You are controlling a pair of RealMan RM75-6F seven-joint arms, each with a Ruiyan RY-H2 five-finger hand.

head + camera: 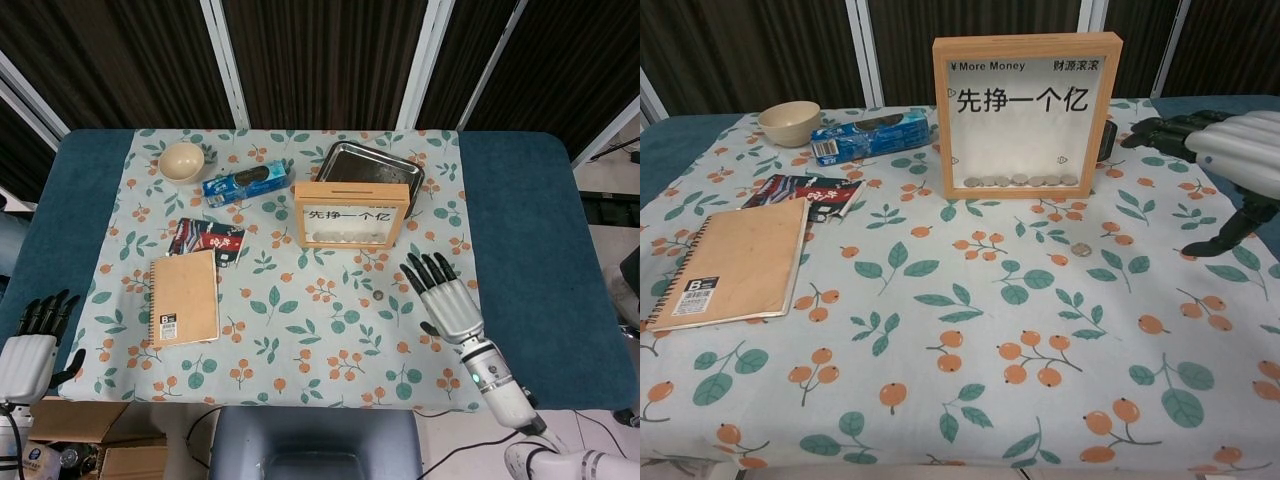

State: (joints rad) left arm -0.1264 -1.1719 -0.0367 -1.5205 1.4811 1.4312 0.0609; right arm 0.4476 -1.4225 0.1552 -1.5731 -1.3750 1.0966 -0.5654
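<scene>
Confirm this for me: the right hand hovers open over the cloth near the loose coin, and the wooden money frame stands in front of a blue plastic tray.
Not quite. The tray behind the wooden money frame is bare metal, not blue plastic, as the head view shows. The rest holds: the right hand hovers open over the cloth near the loose coin.
</scene>
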